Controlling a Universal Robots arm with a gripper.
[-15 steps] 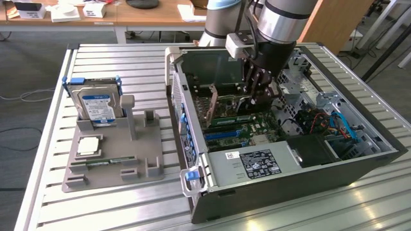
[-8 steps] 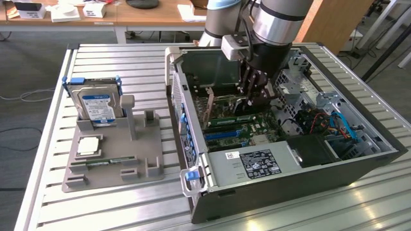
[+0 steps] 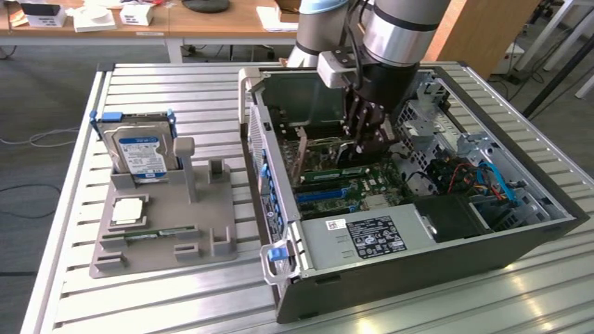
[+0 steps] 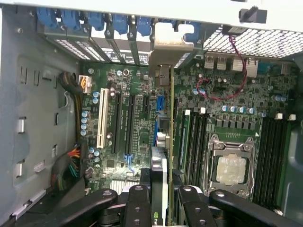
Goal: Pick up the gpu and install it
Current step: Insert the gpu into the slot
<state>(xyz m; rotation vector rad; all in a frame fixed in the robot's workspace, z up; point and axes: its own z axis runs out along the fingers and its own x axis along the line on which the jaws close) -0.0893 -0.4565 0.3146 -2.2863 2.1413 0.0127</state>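
Observation:
Inside the open computer case (image 3: 519, 236), my gripper (image 3: 368, 142) reaches down over the motherboard (image 4: 218, 94). It is shut on the gpu (image 4: 160, 182), a thin card seen edge-on between the two black fingers (image 4: 137, 205). The card's metal bracket (image 4: 166, 49) is still short of the rear slot openings with their blue clips. In the exterior view the gpu (image 3: 301, 156) shows as a brownish card standing on edge toward that view's left of the gripper. Whether its edge sits in a slot I cannot tell.
Black expansion slots (image 4: 117, 123) and a white slot (image 4: 101, 120) lie beside the card; memory slots and the processor socket (image 4: 232, 168) lie on its other side. On the table, a grey holder (image 3: 163, 229) carries a hard drive (image 3: 141, 152). The power supply (image 3: 366, 236) fills the case's near end.

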